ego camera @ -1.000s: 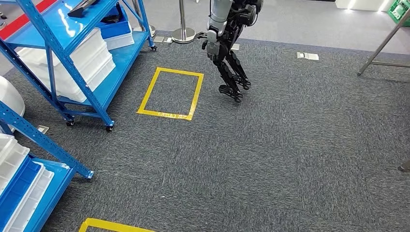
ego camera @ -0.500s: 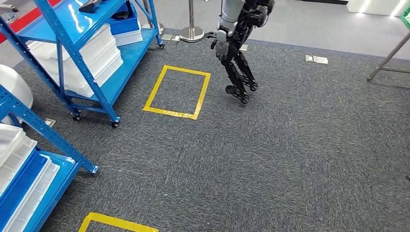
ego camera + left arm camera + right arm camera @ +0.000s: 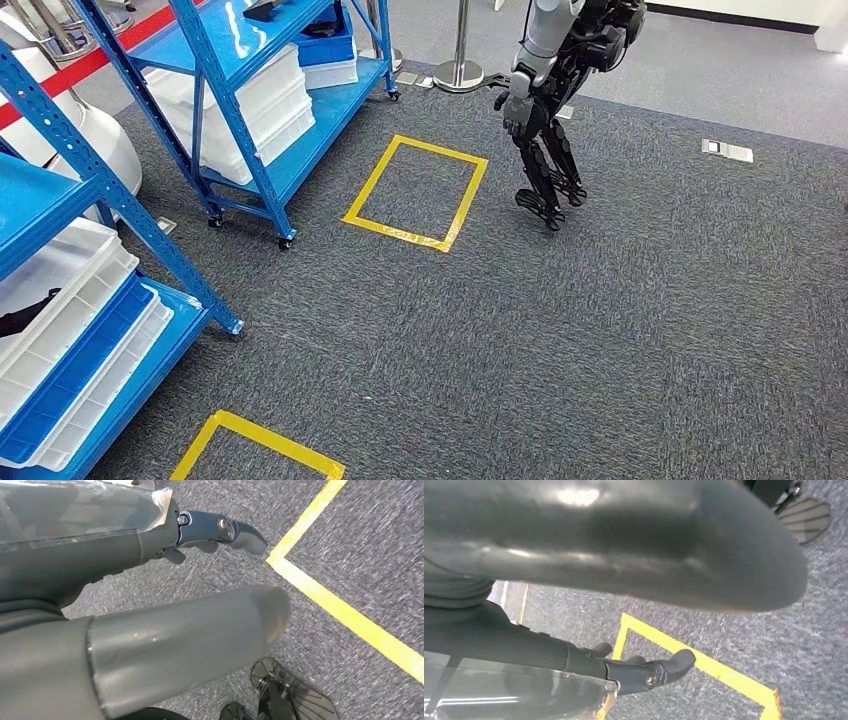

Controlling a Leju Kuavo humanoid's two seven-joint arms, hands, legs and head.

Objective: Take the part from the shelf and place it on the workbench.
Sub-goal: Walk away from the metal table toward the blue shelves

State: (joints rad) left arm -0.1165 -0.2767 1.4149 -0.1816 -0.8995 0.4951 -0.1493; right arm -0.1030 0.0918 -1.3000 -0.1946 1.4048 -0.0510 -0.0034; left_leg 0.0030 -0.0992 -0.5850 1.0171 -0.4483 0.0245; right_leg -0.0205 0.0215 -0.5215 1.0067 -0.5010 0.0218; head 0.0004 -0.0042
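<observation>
A dark part [image 3: 272, 10] lies on the upper level of the far blue shelf [image 3: 255, 150], at the top of the head view. Another dark thing [image 3: 22, 318] shows in a white tray [image 3: 70, 300] on the near blue shelf [image 3: 120, 215] at the left edge. My left hand [image 3: 100, 560] hangs over the grey carpet with its fingers [image 3: 220, 530] stretched out and nothing in it. My right hand [image 3: 524, 640] also hangs over the carpet, fingers [image 3: 649, 672] apart and holding nothing.
Another humanoid robot [image 3: 545, 110] stands on the carpet ahead, right of a yellow tape rectangle [image 3: 415, 190]. A second tape corner [image 3: 250, 440] lies near my feet. Stacked white and blue trays [image 3: 250, 100] fill the shelves. A stanchion base [image 3: 460, 72] stands behind.
The whole picture has shifted right, so the camera has turned left. More of the near shelf and its trays has come into view.
</observation>
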